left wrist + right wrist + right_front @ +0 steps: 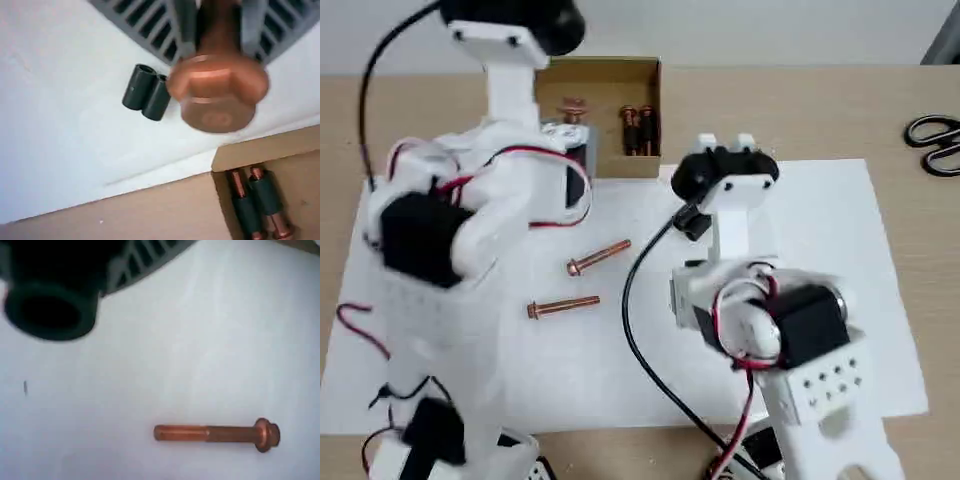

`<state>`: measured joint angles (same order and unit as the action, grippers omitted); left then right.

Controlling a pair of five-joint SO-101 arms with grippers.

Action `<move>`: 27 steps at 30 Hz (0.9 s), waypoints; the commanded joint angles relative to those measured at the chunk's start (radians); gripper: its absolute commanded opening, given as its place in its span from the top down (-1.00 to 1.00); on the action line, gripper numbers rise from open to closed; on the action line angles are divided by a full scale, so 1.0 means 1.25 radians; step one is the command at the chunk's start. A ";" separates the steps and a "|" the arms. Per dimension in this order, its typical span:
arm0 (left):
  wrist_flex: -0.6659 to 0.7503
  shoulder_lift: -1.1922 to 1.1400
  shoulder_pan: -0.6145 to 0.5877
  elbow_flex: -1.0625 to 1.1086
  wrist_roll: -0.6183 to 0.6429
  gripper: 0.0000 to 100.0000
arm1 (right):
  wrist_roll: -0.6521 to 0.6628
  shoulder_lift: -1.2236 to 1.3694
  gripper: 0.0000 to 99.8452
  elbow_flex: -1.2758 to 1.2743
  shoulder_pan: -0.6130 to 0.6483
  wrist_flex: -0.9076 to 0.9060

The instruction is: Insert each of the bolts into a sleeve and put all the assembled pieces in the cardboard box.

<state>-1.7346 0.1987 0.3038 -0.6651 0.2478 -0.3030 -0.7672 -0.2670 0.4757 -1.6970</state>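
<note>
Bolt (216, 95) sits clamped in left tool (216, 22), sleeve (47, 310) in right tool (52, 270).

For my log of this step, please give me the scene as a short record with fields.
left gripper: shut on a copper flanged bolt
right gripper: shut on a black cylindrical sleeve
brown cardboard box: two assembled pieces inside
white paper sheet: two loose copper bolts, two loose black sleeves
beige table: black scissors beside the sheet
</note>
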 commanded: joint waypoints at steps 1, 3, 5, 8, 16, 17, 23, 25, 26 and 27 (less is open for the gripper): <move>-0.014 0.097 -0.002 0.080 0.009 0.99 | 0.009 -0.068 1.00 -0.028 0.004 -0.003; -0.014 0.145 -0.004 0.145 0.009 0.99 | 0.009 -0.109 1.00 -0.058 0.004 -0.003; -0.011 0.196 -0.004 0.213 0.010 0.99 | 0.009 -0.150 1.00 -0.092 0.004 0.002; 0.033 0.276 -0.005 0.315 0.028 0.99 | 0.010 -0.209 0.99 -0.129 0.004 0.003; 0.204 0.508 -0.026 0.620 0.097 0.99 | 0.063 -0.361 0.99 -0.257 0.004 0.080; 0.225 0.536 -0.026 0.663 0.102 0.99 | 0.070 -0.385 0.99 -0.285 0.004 0.100; 0.392 0.714 -0.026 0.926 0.103 0.99 | 0.085 -0.543 0.99 -0.463 0.004 0.219; 0.462 0.768 -0.026 1.002 0.103 0.99 | 0.106 -0.593 0.99 -0.522 0.023 0.257; 0.490 0.789 -0.026 1.030 0.103 0.99 | 0.118 -0.618 0.99 -0.552 0.035 0.276; 0.509 0.809 -0.026 1.055 0.106 0.99 | 0.124 -0.645 0.99 -0.579 0.047 0.292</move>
<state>-1.2068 1.1285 0.2746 0.5792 0.3736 -0.1788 -1.4975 -0.9252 0.5048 -1.4039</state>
